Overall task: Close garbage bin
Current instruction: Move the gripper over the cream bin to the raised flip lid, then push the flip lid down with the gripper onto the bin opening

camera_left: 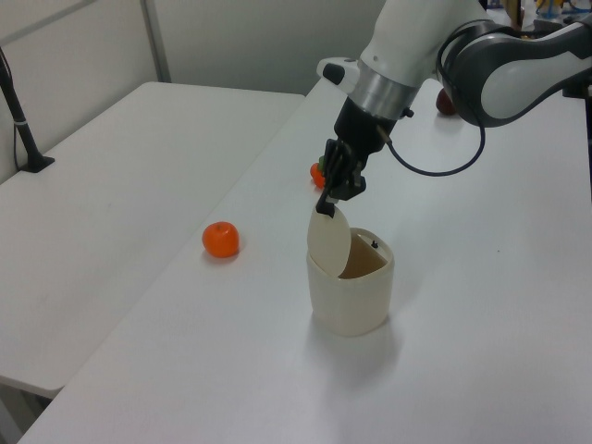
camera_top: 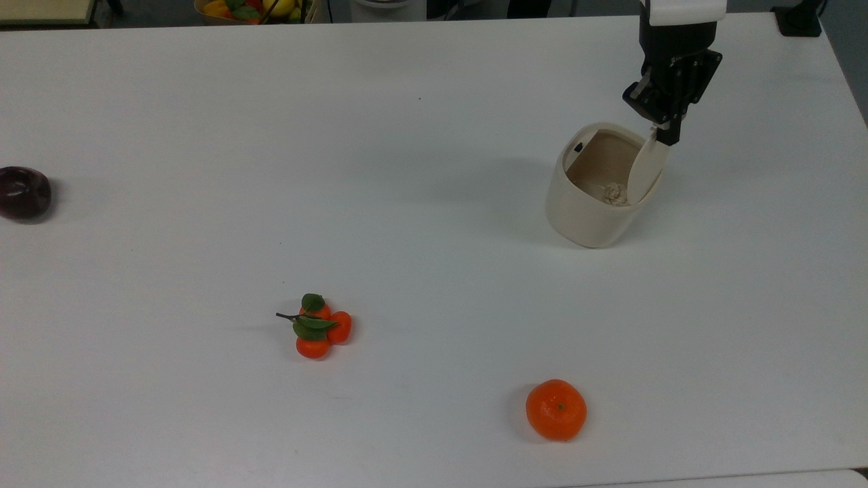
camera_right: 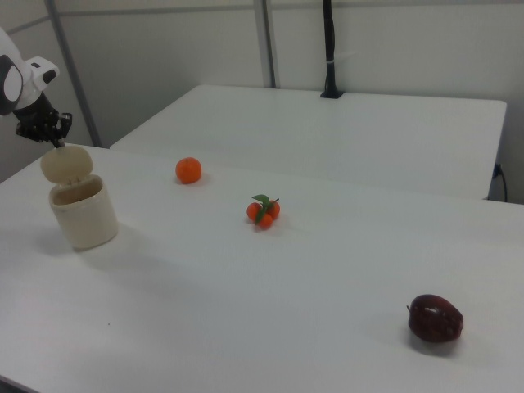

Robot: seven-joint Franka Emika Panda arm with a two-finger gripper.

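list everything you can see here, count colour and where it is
garbage bin: 1, cream-white, lid standing open, toward the top view's upper right of the table
crumpled scrap: 1, pale, inside the bin
orange: 1, orange, near the top view's lower edge, below the bin
small oranges with leaves: 1 cluster, orange and green, mid-table, to the top view's left of the single orange
dark fruit: 1, dark red, at the top view's far left edge
basket of fruit: 1, mixed yellow, red and green, past the table's far edge in the top view
table: 1, white, under everything
gripper: 1, black, on a white arm, at the top edge of the open lid
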